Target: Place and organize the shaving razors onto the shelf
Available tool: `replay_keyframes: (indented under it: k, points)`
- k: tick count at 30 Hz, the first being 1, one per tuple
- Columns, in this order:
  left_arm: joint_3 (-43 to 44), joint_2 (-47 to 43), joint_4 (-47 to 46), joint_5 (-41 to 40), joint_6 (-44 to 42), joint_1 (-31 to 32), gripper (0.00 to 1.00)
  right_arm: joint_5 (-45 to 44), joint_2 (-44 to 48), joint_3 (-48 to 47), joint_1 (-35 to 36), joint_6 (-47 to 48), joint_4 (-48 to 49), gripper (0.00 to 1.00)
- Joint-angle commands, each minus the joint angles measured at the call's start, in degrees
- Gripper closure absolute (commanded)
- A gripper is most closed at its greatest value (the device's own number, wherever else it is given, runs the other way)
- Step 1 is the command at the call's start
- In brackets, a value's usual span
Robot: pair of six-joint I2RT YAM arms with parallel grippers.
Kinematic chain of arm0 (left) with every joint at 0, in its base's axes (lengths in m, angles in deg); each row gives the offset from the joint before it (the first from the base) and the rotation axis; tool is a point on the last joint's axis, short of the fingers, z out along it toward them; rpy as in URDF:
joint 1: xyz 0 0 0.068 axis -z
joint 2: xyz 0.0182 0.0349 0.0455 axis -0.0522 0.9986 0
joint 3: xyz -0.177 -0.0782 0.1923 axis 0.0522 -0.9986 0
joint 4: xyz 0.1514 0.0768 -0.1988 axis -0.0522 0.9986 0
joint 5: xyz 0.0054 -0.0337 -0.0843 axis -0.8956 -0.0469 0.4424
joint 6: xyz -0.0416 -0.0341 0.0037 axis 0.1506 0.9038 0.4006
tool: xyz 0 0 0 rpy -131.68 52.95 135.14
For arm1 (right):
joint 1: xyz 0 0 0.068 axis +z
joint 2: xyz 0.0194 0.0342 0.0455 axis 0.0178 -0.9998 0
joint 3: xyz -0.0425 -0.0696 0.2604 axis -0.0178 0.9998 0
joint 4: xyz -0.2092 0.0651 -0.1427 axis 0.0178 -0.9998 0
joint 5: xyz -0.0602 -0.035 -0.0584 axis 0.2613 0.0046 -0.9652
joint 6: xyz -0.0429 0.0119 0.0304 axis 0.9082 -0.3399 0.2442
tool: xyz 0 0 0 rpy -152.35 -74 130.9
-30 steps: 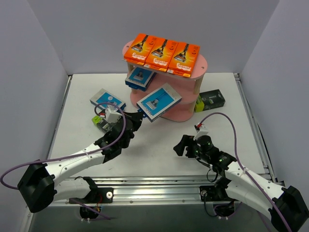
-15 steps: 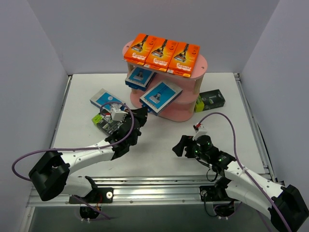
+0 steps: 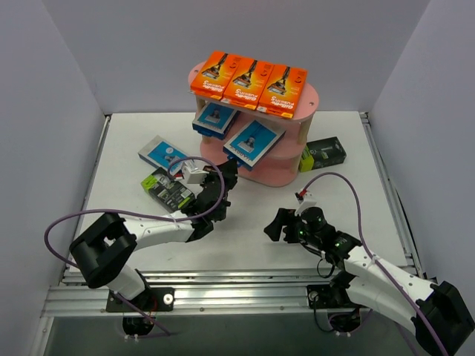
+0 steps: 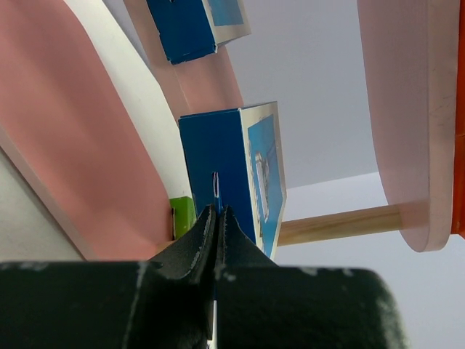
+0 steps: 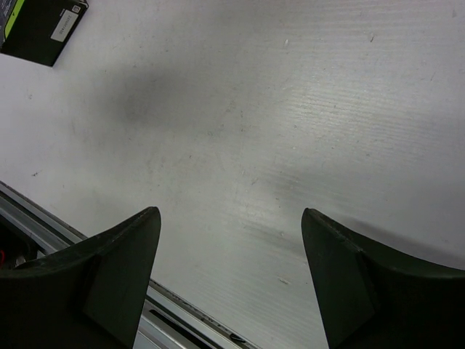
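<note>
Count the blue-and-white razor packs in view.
3. A shelved pack sits on the shelf under its top board, left; the held pack is pinched in the left gripper, tilted at the shelf front; a table pack lies left of the shelf. More may be hidden behind it.

On the white counter (image 3: 245, 230): a pink shelf (image 3: 271, 175), a blue pack (image 3: 165, 153) and a black-green pack (image 3: 167, 189) left, a black pack (image 3: 323, 154) right; three orange packs (image 3: 249, 81) side by side on the top board, a second blue pack (image 3: 215, 117) on the middle tier.
</note>
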Motion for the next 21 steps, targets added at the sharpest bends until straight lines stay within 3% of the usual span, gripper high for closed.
replay_keyframes:
  k: [1, 21]
  points:
    - [2.53, 1.59, -9.34, -4.2, -0.25, 1.08, 0.98, 0.67, 0.29, -0.86, -0.23, 0.85, 1.98, 0.26]
    - [6.66, 12.58, -19.37, -10.63, -1.65, 2.14, 0.98, 1.02, 0.2, -0.78, -0.23, 0.76, 2.24, 0.26]
